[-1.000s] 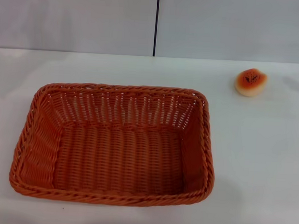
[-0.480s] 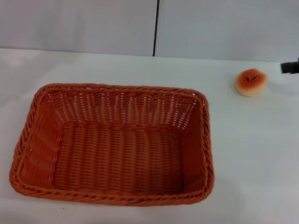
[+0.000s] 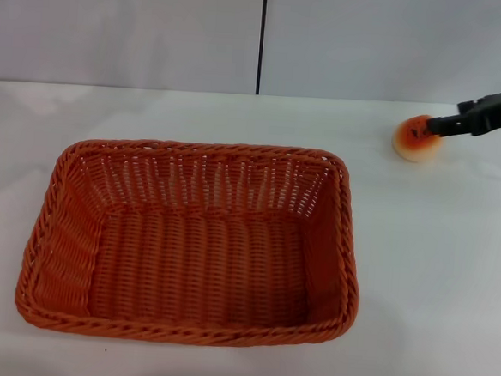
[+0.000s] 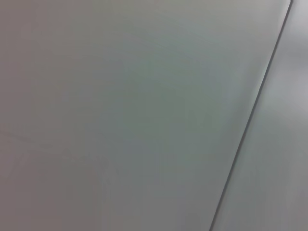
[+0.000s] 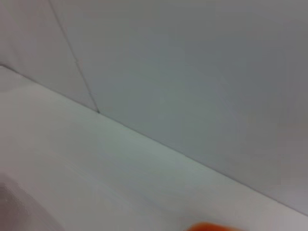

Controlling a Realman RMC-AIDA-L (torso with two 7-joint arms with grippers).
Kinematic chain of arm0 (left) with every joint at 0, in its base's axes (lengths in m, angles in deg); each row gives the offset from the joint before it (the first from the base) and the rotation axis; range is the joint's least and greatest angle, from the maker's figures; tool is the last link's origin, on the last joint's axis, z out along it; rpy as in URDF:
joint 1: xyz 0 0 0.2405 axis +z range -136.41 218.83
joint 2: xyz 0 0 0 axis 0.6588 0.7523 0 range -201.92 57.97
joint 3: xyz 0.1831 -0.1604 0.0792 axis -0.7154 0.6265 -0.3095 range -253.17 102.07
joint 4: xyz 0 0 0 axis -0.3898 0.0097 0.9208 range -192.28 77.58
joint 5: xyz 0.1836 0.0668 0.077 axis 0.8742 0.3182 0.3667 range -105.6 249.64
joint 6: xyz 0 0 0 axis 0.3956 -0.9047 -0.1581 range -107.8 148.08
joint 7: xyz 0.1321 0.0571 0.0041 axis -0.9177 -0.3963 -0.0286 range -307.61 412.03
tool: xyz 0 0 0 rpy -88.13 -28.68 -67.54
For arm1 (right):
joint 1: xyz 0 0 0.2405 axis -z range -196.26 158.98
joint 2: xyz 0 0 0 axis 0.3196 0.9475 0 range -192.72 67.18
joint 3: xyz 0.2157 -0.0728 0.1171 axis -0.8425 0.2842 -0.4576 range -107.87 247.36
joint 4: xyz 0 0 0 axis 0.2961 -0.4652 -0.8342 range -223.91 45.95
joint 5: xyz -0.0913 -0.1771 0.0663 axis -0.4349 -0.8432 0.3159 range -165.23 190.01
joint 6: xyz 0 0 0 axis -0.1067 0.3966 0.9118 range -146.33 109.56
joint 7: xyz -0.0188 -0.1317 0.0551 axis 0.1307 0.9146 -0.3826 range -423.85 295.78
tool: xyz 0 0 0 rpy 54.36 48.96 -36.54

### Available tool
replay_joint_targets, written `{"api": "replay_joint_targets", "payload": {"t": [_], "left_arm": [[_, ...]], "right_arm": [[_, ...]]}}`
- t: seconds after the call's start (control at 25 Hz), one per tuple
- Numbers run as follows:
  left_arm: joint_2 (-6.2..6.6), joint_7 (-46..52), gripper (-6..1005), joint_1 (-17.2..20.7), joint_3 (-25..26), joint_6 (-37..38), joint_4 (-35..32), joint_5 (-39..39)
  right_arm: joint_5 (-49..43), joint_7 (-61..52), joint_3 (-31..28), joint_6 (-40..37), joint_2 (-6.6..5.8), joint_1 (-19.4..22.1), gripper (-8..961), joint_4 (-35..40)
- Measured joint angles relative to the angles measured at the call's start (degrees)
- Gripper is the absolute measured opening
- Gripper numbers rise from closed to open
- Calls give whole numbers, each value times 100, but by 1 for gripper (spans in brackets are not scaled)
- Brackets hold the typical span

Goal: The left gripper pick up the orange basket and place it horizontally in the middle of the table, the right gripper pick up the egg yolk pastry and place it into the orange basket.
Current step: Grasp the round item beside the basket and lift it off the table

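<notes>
Empty orange basket [image 3: 191,244]; sesame-topped pastry [image 3: 414,141] beyond.

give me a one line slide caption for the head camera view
Right gripper reaches the egg yolk pastry beside the empty orange basket on the table.

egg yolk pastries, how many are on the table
1. The egg yolk pastry sits on the table at its far right, outside the orange basket, with the right gripper at its top. The basket is empty.

Bare test bench in a lab-like room: plain white table [image 3: 452,254] against seamed grey wall panels [image 3: 124,24].
</notes>
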Motion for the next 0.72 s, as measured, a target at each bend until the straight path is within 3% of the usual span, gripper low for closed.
{"api": "replay_joint_targets", "payload": {"t": [0.16,0.36,0.56,0.72], "left_arm": [[0,6,543,42,-41,7,4,-109],[-1,49,541,49,-43,7,4,-120],[-1,52,540,52,-43,7,4,-139],[-1,49,538,52,-43,7,4,-139]], "right_arm": [[-29,3,119,220,163,-28,693,-32],[-143,-9,211,426,275,-49,693,-112],[-177,-18,211,488,322,-25,692,-114],[-178,-17,187,491,334,14,635,-80]]}}
